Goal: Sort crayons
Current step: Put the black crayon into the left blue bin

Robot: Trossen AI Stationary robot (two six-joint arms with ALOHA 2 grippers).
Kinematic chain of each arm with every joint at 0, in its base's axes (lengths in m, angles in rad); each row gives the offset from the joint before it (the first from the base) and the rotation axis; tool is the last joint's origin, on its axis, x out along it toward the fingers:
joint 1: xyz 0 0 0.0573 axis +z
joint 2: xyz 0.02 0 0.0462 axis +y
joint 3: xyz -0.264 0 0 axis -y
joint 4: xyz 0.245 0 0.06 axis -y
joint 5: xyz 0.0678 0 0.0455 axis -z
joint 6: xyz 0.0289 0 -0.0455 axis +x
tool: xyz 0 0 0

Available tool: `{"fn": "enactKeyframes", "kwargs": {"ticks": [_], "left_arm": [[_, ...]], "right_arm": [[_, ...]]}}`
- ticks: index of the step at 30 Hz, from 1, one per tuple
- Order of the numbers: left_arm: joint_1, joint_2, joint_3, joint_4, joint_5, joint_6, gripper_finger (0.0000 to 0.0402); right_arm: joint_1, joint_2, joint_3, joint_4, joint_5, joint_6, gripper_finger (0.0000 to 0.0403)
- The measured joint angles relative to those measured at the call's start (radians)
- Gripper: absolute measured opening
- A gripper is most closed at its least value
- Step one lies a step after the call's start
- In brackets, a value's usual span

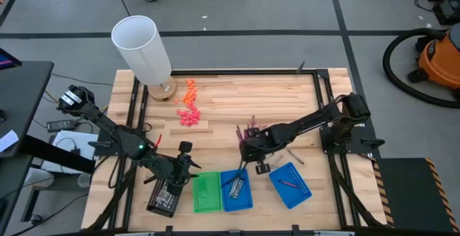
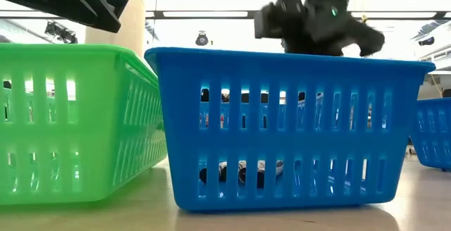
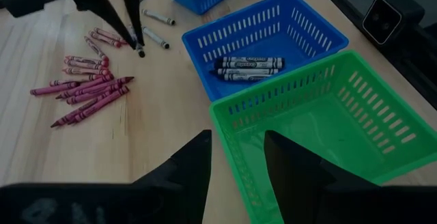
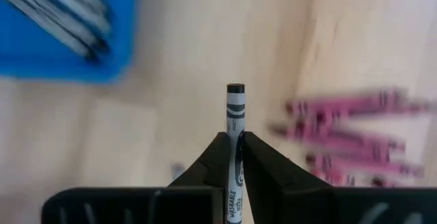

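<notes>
One silver-grey crayon [image 4: 235,132] is being clenched in the right claw [image 4: 235,157]; carrying it level to the middle blue tray [image 3: 273,29] just beside, releasing low, seems best.

Likely workshop: shop vacuum [image 1: 437,56], concrete floor [image 1: 237,2]

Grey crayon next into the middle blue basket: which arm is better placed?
Right. The right gripper is shut on a grey paper-wrapped crayon beside the blue slotted plastic basket of grey crayons. The left gripper is open and empty at the green plastic basket.
</notes>
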Motion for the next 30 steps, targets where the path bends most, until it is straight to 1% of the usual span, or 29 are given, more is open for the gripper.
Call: {"fn": "enactKeyframes", "kwargs": {"ticks": [4,9,12,15,20,26,30], "left_arm": [[0.000,0.000,0.000,0.000,0.000,0.000,0.0146],[0.000,0.000,0.000,0.000,0.000,0.000,0.0146],[0.000,0.000,0.000,0.000,0.000,0.000,0.0146],[0.000,0.000,0.000,0.000,0.000,0.001,0.0146],[0.000,0.000,0.000,0.001,0.000,0.001,0.0146],[0.000,0.000,0.000,0.001,0.000,-0.009,0.0146],[0.000,0.000,0.000,0.001,0.000,-0.017,0.0146]], "right_arm": [[0.024,-0.001,0.034,0.103,-0.072,-0.038,0.0038],[0.066,0.003,0.035,0.239,-0.155,-0.127,0.0038],[0.103,0.003,0.035,0.278,-0.149,-0.200,0.0038],[0.131,0.005,0.035,0.314,-0.122,-0.232,0.0038],[0.151,0.005,0.023,0.393,-0.115,-0.233,0.0041],[0.158,0.005,-0.064,0.572,-0.108,-0.236,0.0049],[0.158,0.006,-0.087,0.605,-0.079,-0.225,0.0058]]}}
